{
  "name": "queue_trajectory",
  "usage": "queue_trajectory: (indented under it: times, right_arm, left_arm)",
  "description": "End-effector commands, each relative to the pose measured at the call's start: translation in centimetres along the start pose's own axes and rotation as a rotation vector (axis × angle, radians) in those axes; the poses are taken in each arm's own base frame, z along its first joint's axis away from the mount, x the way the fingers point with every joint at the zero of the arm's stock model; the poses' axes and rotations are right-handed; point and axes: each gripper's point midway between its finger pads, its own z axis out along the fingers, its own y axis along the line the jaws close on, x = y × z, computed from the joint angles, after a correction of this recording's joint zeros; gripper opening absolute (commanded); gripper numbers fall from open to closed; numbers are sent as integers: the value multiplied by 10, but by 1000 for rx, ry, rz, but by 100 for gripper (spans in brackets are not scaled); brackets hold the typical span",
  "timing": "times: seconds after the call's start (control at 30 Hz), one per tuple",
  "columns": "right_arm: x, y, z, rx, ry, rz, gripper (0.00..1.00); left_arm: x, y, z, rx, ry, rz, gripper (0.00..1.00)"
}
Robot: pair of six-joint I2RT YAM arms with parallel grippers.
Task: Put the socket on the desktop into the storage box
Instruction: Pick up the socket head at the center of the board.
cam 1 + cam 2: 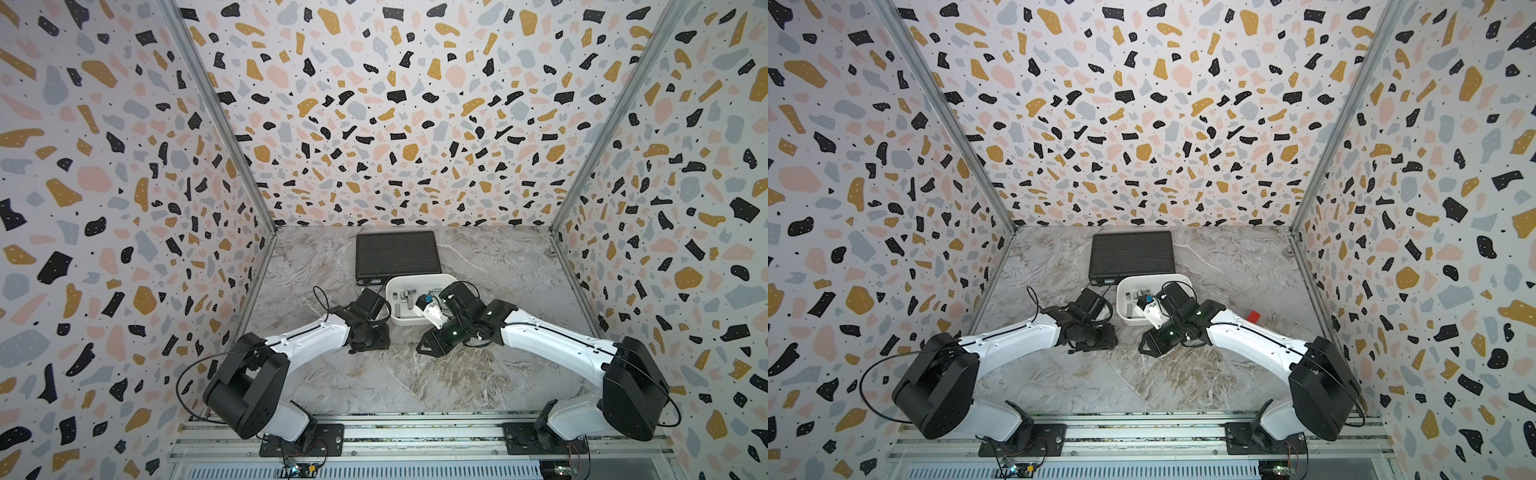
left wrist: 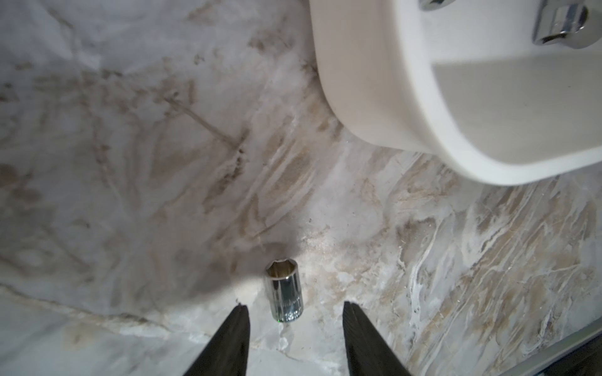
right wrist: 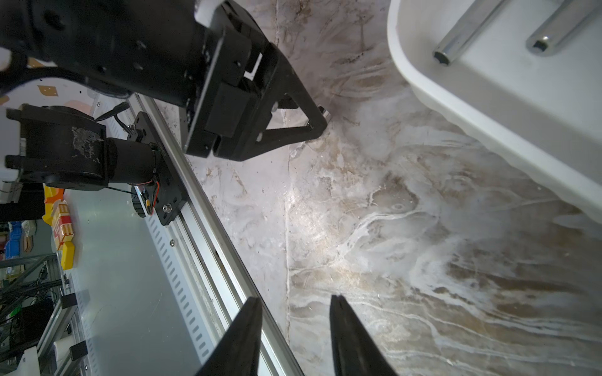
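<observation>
Grey-white marble-patterned desktop (image 1: pixel 395 374): both arms are low over it. The black ribbed flat case (image 1: pixel 397 255) is well beyond both tools and not involved.

The white shallow plastic storage box with rounded corners (image 2: pixel 384 97) is ahead of the left gripper and off to one side, near but apart. Several chrome pieces (image 2: pixel 560 22) already lie in it.

Right gripper (image 3: pixel 296 301): fingers apart, nothing between them, just bare desktop below. One corner of the box is ahead of it. Looks idle to me.

Left gripper (image 2: pixel 294 304): black fingers apart, angled down at the desktop, clamped on nothing.

The small polished chrome steel socket, a short cylinder (image 2: pixel 284 286), is on the desktop between the left fingertips. It seems to lie on its side, mouth facing away from the fingers. There's a gap to each finger, and it sits closer to one than the other.

Handling, my read:
- **Material:** hard steel, dense for its size, not fragile.
- **Surface:** the polished round wall will be slippery under flat pads.
- **Risk:** lying on its side, it rolls easily if one finger arrives first.
- **Approach:** centre the tool on it, then go low enough to pinch across the round wall at about mid-height. Don't grip at the rim.
- **Grip:** close firmly.
- **Release:** the box is a short carry, and a low drop inside should be fine.
</observation>
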Motion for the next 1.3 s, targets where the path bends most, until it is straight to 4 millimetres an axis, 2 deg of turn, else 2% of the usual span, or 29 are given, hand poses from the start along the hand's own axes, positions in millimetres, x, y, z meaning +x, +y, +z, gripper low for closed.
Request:
queue_trajectory:
  times: [0.0,0.17,0.6,0.83,1.1,1.27]
  right_arm:
    - [-8,5,-6,5,-34,-32,40]
    - [-6,3,-5,10,-37,-27,40]
    - [-3,0,-4,19,-46,-21,40]
    - [0,-2,-7,29,-54,-23,39]
    - [3,-4,-8,39,-58,-24,39]
    - [3,-3,-9,36,-59,-23,39]
  left_arm:
    - [-7,3,3,-29,-7,-18,49]
    - [-5,11,6,-95,32,-30,47]
    - [1,7,13,-199,94,22,41]
    - [9,8,22,-227,124,27,26]
    - [7,6,23,-223,119,31,7]
    - [3,3,16,-215,101,34,4]
